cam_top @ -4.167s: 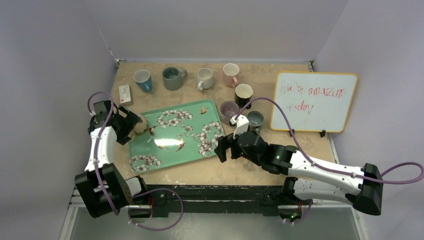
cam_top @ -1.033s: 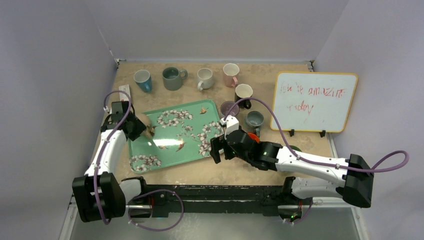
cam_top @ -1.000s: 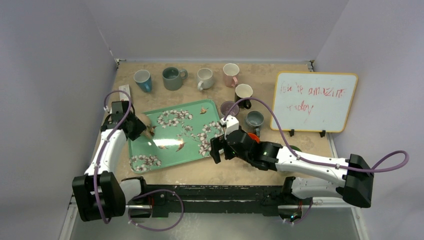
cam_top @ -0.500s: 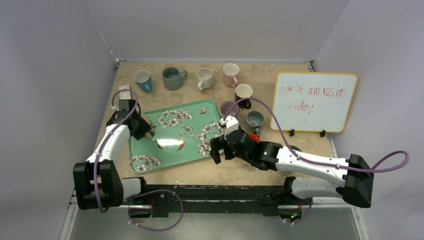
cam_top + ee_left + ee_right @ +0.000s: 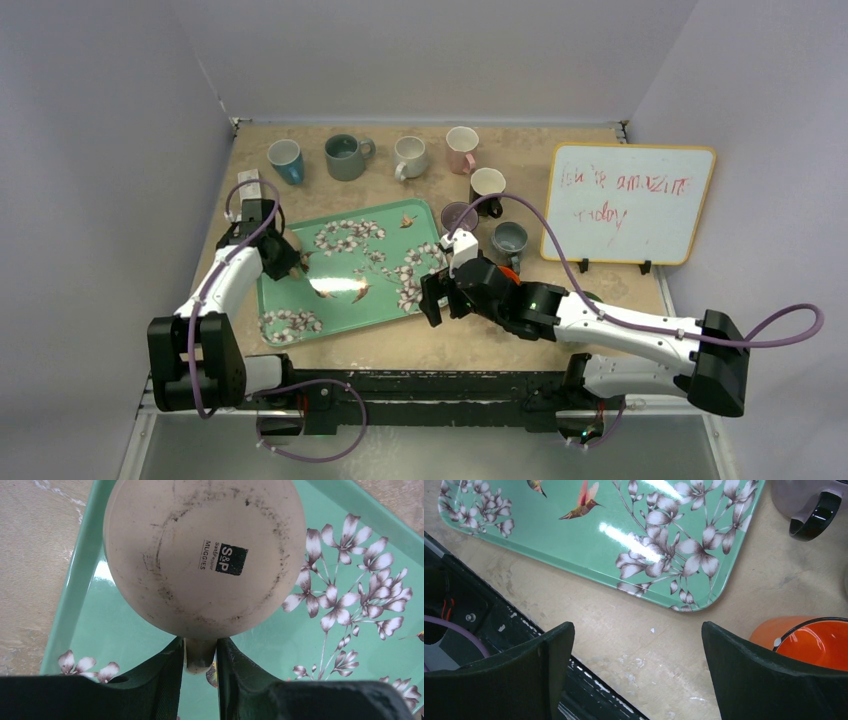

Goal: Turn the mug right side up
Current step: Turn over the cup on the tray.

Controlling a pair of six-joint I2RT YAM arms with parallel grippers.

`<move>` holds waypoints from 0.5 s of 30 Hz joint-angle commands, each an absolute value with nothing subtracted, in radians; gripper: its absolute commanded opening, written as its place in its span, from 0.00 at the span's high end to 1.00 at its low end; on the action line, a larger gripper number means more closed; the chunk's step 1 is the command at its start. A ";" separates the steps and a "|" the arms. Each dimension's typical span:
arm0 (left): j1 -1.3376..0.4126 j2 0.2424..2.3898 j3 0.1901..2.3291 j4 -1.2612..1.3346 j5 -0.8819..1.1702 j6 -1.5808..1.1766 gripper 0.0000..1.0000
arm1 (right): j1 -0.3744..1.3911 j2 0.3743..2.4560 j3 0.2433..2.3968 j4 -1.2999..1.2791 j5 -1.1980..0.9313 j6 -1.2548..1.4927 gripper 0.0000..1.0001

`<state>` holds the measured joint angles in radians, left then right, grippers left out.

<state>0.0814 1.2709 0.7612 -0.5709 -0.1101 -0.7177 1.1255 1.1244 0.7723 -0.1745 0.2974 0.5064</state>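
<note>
The beige ceramic mug (image 5: 205,555) sits over the far left corner of the green floral tray (image 5: 125,625), close to the tray's left rim. In the left wrist view its scuffed round base, with a small black printed label, faces the camera, so the mug is not right side up. Its rim is hidden behind the body, so I cannot tell whether it rests on the tray. The left claw (image 5: 200,652) is pressed onto the mug's handle (image 5: 200,662): the two dark fingers (image 5: 165,672) stand on either side of the handle and touch it. From above, the left claw (image 5: 285,258) and the mug (image 5: 293,250) show at the tray's (image 5: 370,250) left edge, the mug mostly covered by the wrist.

The right claw (image 5: 636,635) is spread wide and holds nothing. It hangs over the bare sandy table (image 5: 749,585) just off the tray's (image 5: 574,535) near right corner. An orange mug (image 5: 804,640) lies just beside its right finger, and a purple mug with a black handle (image 5: 809,505) stands beyond the tray's right side. In the top view the right claw (image 5: 432,297) is at the tray's right edge, well apart from the beige mug.
</note>
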 commanded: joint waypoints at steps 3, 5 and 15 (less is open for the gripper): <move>0.075 1.283 0.754 -0.537 -0.111 -0.738 0.79 | 1.127 1.077 0.787 -0.121 0.288 0.454 0.01; 0.075 1.282 0.745 -0.527 -0.098 -0.738 0.87 | 1.128 1.055 0.766 -0.095 0.315 0.463 0.01; 0.075 1.140 0.689 -0.531 0.063 -0.779 1.00 | 1.127 0.980 0.712 -0.040 0.322 0.546 0.01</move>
